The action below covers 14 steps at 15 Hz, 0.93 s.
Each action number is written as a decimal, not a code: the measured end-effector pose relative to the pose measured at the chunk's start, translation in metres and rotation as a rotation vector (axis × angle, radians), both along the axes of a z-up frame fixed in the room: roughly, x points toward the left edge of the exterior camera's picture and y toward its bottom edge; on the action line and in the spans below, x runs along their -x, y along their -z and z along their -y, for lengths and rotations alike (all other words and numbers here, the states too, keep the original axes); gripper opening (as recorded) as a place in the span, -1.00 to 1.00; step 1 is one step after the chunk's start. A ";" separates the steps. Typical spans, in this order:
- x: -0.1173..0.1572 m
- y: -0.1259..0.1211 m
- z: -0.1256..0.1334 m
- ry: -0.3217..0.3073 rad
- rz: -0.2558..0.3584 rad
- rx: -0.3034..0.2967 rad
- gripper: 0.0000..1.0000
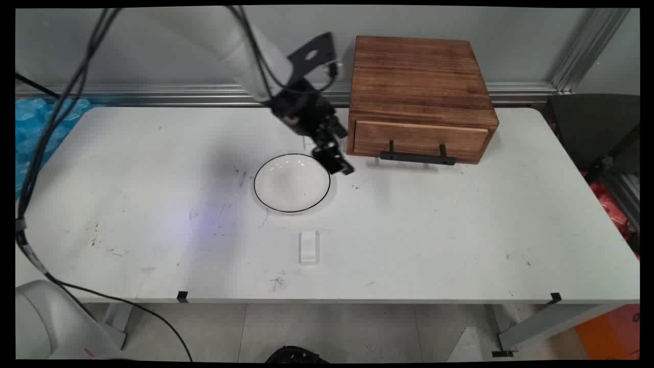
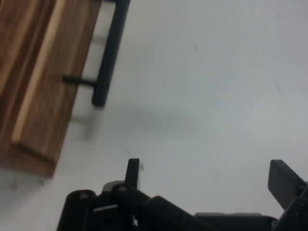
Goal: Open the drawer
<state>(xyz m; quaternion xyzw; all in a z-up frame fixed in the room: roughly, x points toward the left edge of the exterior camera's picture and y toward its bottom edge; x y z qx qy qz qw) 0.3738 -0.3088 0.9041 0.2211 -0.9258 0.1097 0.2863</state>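
The gripper (image 1: 334, 161) hangs well above the surface (image 1: 460, 235), just at the far right rim of the white plate (image 1: 291, 183) and near the left front corner of the wooden drawer box (image 1: 421, 97). In the hand view its jaws stand wide apart, with only bare surface between the two fingertips (image 2: 133, 172), and they have hold of nothing. In the main view the jaws are seen from the side as one dark shape, well above the plate rim and not touching it.

The plate has a thin black rim line and nothing lies in it. The box is set at the far edge of the surface, right of the plate; its single drawer is closed, so its inside is hidden. The black bar handle (image 1: 418, 157) stands out from the drawer front, and in the hand view only the one end of it (image 2: 108, 53) is seen, the rest is cut off.

On the near side of the plate lies a small clear block (image 1: 309, 247), hard to make out against the white surface. Wide open room stays to the left of the plate and to the right of the block, up to the surface edges.
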 end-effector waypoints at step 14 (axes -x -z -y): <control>0.103 0.039 0.074 -0.013 0.066 0.101 1.00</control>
